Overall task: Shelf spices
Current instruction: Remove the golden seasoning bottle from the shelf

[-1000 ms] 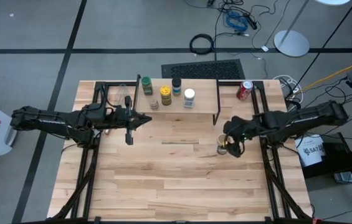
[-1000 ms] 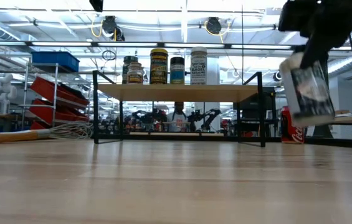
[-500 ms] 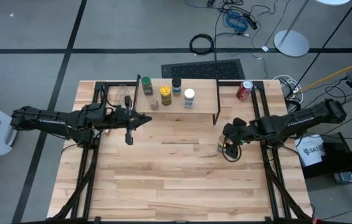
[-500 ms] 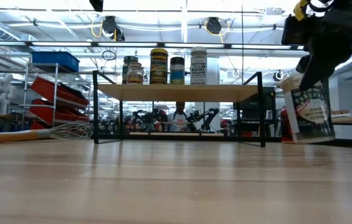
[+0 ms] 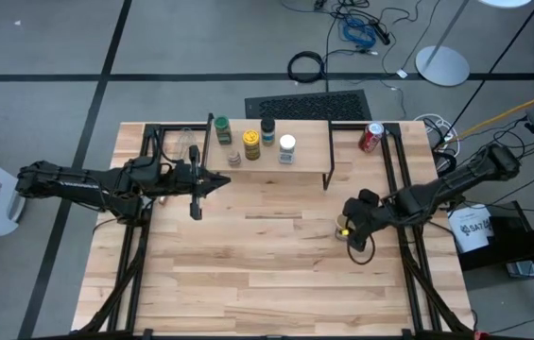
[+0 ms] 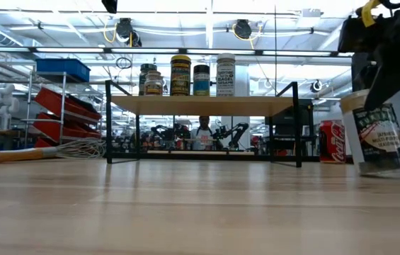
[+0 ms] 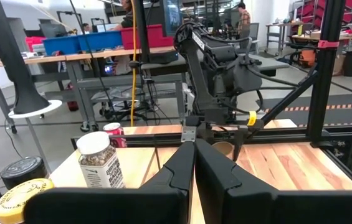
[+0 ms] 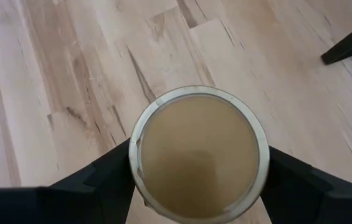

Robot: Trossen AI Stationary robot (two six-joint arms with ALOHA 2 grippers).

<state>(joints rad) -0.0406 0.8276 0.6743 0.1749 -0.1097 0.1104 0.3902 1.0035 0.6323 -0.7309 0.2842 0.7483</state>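
Five spice jars stand on the shelf (image 5: 309,142) (image 6: 200,105): green-lidded (image 5: 222,126), small tan-brown-lidded (image 5: 234,159), yellow (image 5: 251,144), dark-lidded (image 5: 267,127) and white-lidded (image 5: 287,145). A sixth jar with a tan lid (image 5: 342,229) (image 6: 375,134) stands on the table, near and right of the shelf. My right gripper (image 5: 346,229) (image 8: 197,180) is above it, shut on it. My left gripper (image 5: 223,178) (image 7: 194,152) hangs shut beside the shelf's near-left corner, touching nothing. My right gripper holds the tan-lidded jar at its lid (image 8: 197,155), pinched between the two fingers (image 8: 101,180), one on each side of the rim. The fingers come from above, pointing down. The jar's base (image 6: 384,168) is on the table and the jar leans slightly.
A red soda can (image 5: 370,137) (image 6: 334,142) stands at the table's far right, beyond the held jar. A wire whisk (image 6: 51,151) lies left of the shelf. Black frame rails run along both table sides. Bare wood lies between the shelf and the near edge.
My right gripper has moved down and toward the table's near edge, carrying the tan-lidded jar. The jar hung tilted clear of the table a second ago; now its base is down on the wood, farther from the shelf.
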